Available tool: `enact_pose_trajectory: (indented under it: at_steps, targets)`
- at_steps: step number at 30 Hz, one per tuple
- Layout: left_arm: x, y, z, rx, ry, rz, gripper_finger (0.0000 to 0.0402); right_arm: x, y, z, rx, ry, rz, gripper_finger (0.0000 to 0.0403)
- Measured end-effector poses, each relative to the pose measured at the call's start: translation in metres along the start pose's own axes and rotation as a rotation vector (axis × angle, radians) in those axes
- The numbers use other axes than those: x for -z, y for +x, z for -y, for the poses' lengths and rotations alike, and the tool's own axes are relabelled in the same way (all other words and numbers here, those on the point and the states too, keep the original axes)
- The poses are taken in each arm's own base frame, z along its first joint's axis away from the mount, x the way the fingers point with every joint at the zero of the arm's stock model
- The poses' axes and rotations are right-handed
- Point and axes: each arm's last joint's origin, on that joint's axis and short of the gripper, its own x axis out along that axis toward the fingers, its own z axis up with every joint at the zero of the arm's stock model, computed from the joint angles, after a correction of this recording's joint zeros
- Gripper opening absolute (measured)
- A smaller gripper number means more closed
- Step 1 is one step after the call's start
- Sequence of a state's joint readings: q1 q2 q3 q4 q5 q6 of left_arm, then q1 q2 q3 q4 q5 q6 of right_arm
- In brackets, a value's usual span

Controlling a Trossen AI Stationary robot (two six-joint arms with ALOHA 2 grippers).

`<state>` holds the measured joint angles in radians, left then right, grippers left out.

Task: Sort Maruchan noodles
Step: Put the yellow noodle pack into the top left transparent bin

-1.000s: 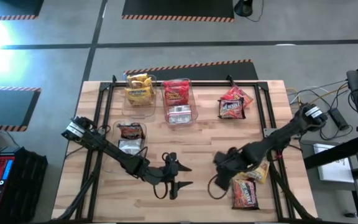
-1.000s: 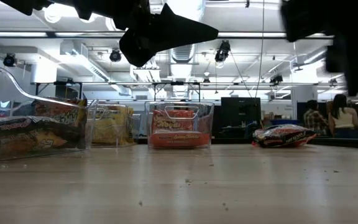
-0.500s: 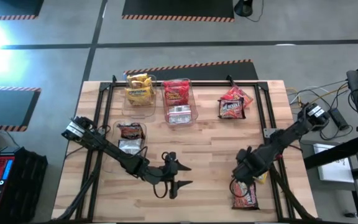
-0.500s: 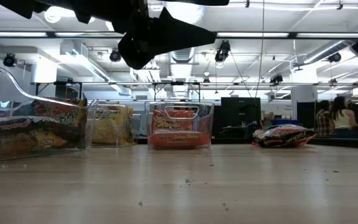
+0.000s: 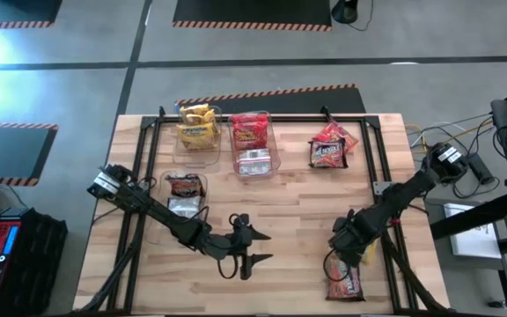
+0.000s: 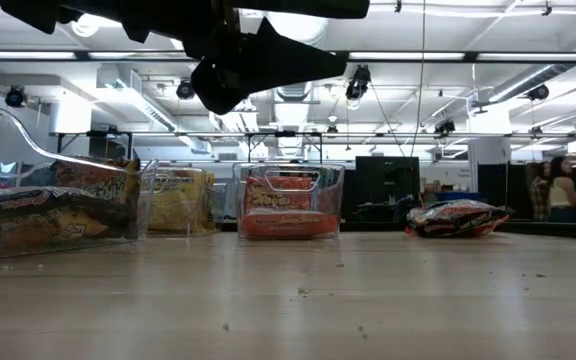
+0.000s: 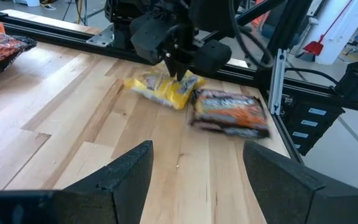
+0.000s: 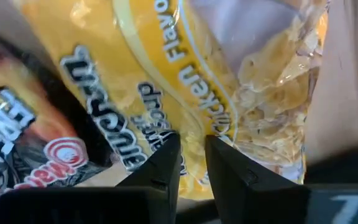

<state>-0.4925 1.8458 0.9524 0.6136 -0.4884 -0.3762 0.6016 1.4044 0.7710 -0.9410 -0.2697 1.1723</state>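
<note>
A yellow noodle packet (image 7: 165, 91) lies flat on the table near its front right corner, beside a dark red-orange packet (image 7: 230, 112). My right gripper (image 7: 178, 70) points down right over the yellow packet (image 8: 166, 81). Its fingertips (image 8: 192, 144) stand only a narrow gap apart, with nothing between them. My left gripper (image 5: 266, 248) hovers partly open above the table's front middle, facing right. Three clear bins hold sorted packets: yellow (image 5: 197, 130), red-orange (image 5: 252, 141) and dark brown-red (image 5: 184, 192). My right gripper comes at the middle of the yellow packet's top face (image 7: 174, 84) from above, fingers pointing down. Whether the fingertips touch the wrapper I cannot tell. The packet lies flat on the table.
A small heap of red packets (image 5: 330, 148) lies loose at the far right. The dark red-orange packet (image 5: 346, 280) sits close to the table's front edge. Black rails (image 5: 262, 116) frame the table. Bare wood (image 5: 297, 202) spreads across the middle. A person (image 6: 560, 188) stands in the room behind.
My right gripper has moved toward the table's right edge and down. It has tipped from a slant until it points nearly straight down over the yellow packet. The gap between its fingers has not changed. The dark red-orange packet has shifted slightly toward the near edge.
</note>
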Motion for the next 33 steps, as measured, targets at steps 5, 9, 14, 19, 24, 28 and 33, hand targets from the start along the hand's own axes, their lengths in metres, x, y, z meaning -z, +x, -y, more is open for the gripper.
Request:
enact_pose_trajectory:
  at_steps: [5, 9, 14, 19, 24, 28, 33]
  targets:
    - [0.000, 0.000, 0.000, -0.001, 0.000, 0.000, 0.0233, -0.023, -0.006, -0.005, -0.078, -0.032, 0.203, 0.0068]
    - [0.000, 0.000, 0.000, 0.000, 0.000, 0.000, 0.0233, -0.048, -0.015, -0.012, -0.194, -0.078, 0.386, 0.0068]
    - [0.000, 0.000, 0.000, 0.000, 0.000, 0.000, 0.0233, -0.082, -0.027, -0.010, -0.277, -0.106, 0.583, 0.0068]
    - [0.001, 0.000, -0.001, -0.001, -0.033, -0.001, 0.0233, -0.102, -0.042, -0.007, -0.393, -0.106, 0.684, 0.0068]
    - [0.010, -0.003, -0.008, -0.086, -0.161, -0.003, 0.0233, -0.091, -0.066, -0.014, -0.523, -0.086, 0.699, 0.0068]
    - [0.017, -0.004, -0.018, -0.116, -0.218, -0.021, 0.0233, -0.071, -0.068, -0.018, -0.564, -0.038, 0.687, 0.0068]
    - [0.021, 0.001, -0.042, -0.194, -0.293, -0.040, 0.0233, -0.053, -0.056, -0.023, -0.472, 0.000, 0.695, 0.0068]
